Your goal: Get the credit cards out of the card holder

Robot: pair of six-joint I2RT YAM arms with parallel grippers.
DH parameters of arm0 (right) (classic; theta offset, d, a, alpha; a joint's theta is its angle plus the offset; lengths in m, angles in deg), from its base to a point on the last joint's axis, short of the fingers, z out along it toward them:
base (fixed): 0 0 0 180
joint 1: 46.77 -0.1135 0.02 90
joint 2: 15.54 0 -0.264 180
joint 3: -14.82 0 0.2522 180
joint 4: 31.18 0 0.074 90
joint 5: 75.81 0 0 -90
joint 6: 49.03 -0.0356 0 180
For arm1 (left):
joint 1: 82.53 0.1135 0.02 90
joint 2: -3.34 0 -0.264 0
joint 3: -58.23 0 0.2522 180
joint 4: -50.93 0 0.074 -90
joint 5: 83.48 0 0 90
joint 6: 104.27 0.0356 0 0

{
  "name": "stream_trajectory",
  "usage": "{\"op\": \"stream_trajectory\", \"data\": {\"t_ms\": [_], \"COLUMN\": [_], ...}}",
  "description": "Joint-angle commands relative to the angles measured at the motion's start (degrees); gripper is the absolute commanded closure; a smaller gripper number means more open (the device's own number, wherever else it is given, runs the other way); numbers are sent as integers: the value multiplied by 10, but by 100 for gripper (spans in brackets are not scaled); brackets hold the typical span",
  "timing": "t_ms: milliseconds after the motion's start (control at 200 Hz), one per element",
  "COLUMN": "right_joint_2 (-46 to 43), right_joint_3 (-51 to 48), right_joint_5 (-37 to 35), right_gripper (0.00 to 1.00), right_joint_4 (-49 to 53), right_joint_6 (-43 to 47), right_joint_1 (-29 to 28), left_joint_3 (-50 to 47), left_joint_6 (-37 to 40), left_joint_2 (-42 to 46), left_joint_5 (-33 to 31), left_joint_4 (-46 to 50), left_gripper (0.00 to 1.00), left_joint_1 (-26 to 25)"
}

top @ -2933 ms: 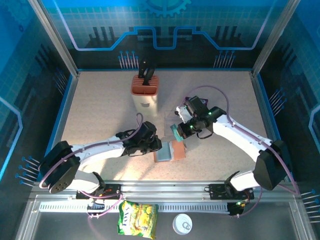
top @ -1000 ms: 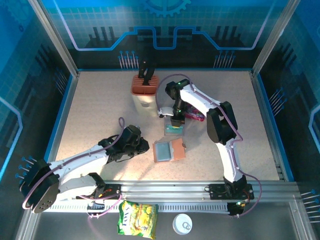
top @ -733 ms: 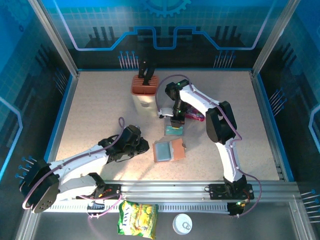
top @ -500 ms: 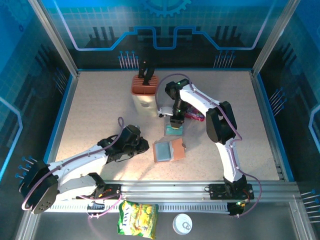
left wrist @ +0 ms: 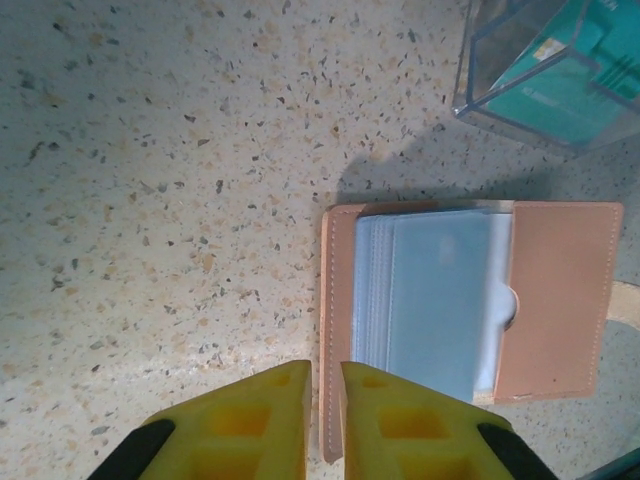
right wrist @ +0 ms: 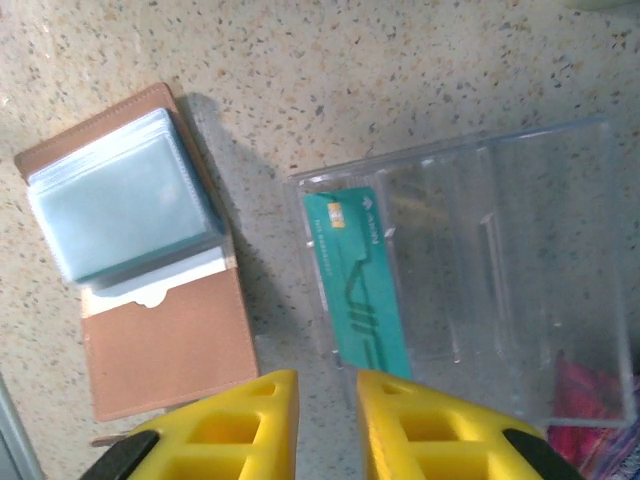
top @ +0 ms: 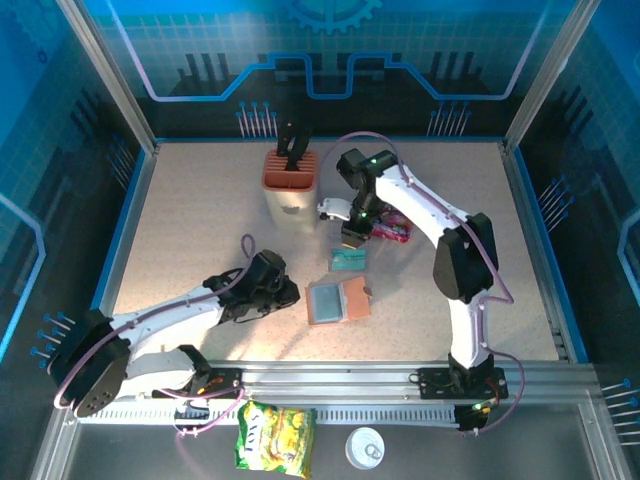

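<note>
The card holder lies open and flat at the table's middle, its brown flap to one side and its grey-blue pockets face up. One teal credit card lies inside the clear tray just behind the holder. My right gripper hovers over the tray's near edge, open, with nothing between its fingers. My left gripper sits low at the holder's left edge. Its jaws are almost together, and the holder's brown rim shows through the slim gap. I cannot tell whether they touch the holder.
An orange-topped beige knife block stands behind the tray, to the left. A purple snack packet lies right of the tray. A yellow snack bag and a white lid sit below the front rail.
My right gripper has let go of the teal card, which now lies in the tray, and has drawn back a little from it. The left arm has moved a little to the left.
</note>
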Motion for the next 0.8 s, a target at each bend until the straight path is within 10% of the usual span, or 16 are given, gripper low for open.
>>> {"op": "stream_trajectory", "data": {"t_ms": [0, 450, 795], "right_joint_2": [-51, -165, -249], "right_joint_3": [-56, -245, -367], "right_joint_5": [13, 32, 63], "right_gripper": [79, 83, 85], "right_joint_4": [-71, -266, -343], "right_joint_6": [-91, -490, -610], "right_joint_1": [-14, -31, -74], "left_joint_3": [6, 11, 22], "left_joint_6": [-6, -32, -40], "left_joint_2": [-22, -93, -147], "left_joint_5": [24, 37, 46], "left_joint_4": [-31, -96, -101], "left_gripper": [86, 93, 99], "left_joint_1": [3, -30, -38]}}
